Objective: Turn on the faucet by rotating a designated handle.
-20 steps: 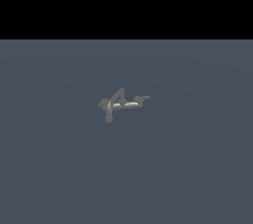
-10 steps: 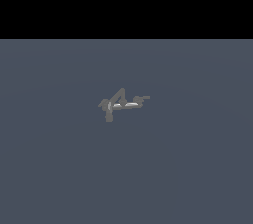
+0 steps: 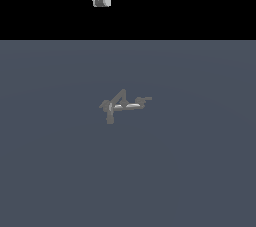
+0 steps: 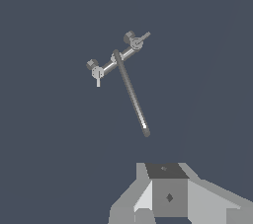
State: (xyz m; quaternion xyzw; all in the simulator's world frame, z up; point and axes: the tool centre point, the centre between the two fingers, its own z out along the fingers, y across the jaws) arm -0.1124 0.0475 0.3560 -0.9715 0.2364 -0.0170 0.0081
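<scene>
Tool (image 3: 101, 0) high above faucet (image 3: 121, 105), fingers together, holding nothing. Descend beside handle (image 3: 142, 100) (thin arm, not stub); push its tip sideways.

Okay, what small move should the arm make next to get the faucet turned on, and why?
Probably descend toward the handle. The gripper hangs far above the faucet, touching nothing, and the handle's thin arm sticks up in the exterior view, unobstructed.
</scene>
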